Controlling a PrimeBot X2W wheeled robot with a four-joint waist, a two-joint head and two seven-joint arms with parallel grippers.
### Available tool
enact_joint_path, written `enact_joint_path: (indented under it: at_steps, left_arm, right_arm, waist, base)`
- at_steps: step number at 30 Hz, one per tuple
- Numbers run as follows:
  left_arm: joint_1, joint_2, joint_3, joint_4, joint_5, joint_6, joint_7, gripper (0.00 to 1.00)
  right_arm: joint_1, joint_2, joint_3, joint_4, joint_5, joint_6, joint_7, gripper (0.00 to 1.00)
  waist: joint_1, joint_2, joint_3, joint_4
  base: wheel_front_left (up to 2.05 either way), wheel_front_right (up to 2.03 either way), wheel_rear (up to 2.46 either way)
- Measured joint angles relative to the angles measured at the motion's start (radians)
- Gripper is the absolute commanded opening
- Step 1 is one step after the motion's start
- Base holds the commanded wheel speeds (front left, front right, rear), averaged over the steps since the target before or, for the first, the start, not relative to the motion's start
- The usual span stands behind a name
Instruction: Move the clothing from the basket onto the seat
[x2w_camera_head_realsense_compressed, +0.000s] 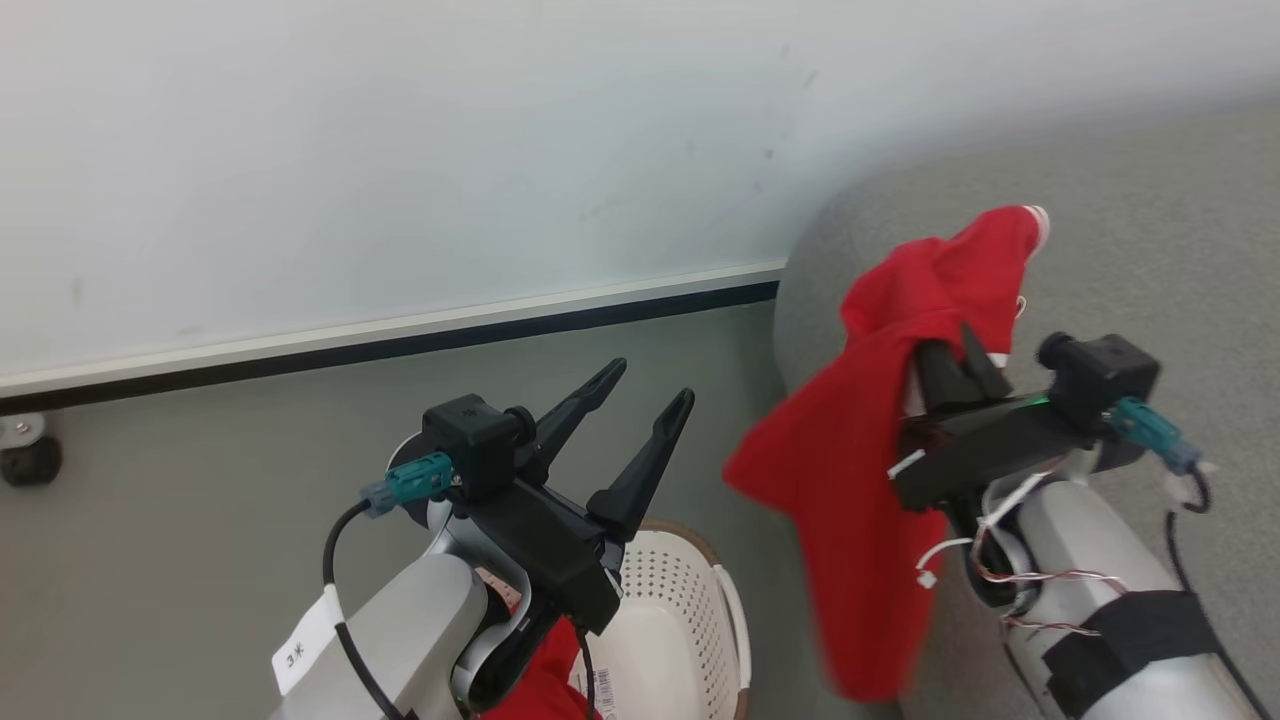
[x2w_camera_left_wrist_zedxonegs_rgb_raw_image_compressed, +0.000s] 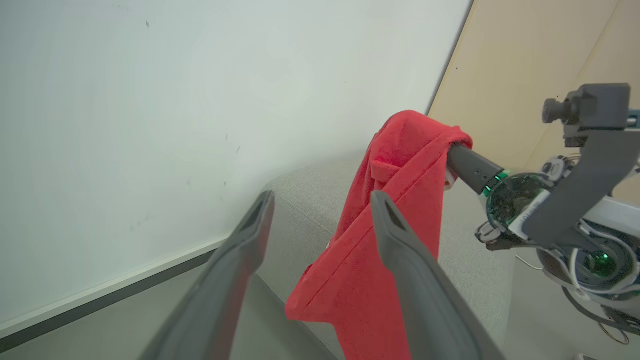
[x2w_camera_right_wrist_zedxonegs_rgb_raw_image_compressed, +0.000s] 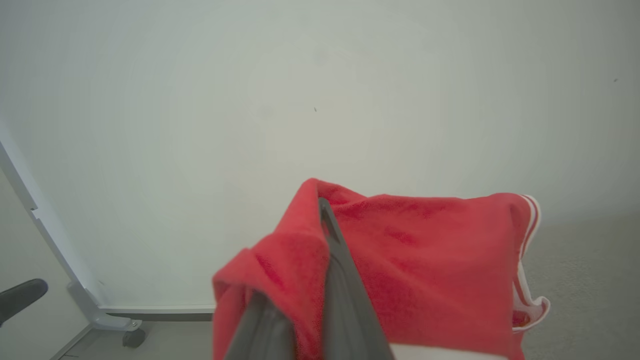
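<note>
Head view: red garment (x2w_camera_head_realsense_compressed: 860, 480) pinched between right fingers (x2w_camera_head_realsense_compressed: 980, 372), hanging beside seat (x2w_camera_head_realsense_compressed: 1150, 250).

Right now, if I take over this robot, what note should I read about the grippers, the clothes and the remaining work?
Left gripper: open, empty, above the basket.
Right gripper: shut on a red shirt, which hangs beside the sofa edge.
More red cloth lies in the basket.
Done: one shirt lifted out.
Left: lay it on the sofa, then fetch the other.
</note>
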Motion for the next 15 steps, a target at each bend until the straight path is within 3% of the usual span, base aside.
enact_joint_path:
  at_steps: [15]
  left_arm:
    - [0.046, 0.047, -0.023, -0.086, 0.043, 0.001, -0.014, 1.0]
  right_arm:
    - [0.161, -0.081, -0.155, -0.298, -0.044, -0.042, -0.007, 0.0]
  waist:
    - [-0.0002, 0.0, -0.007, -0.146]
  base:
    - [0.0, 0.0, 0.0]
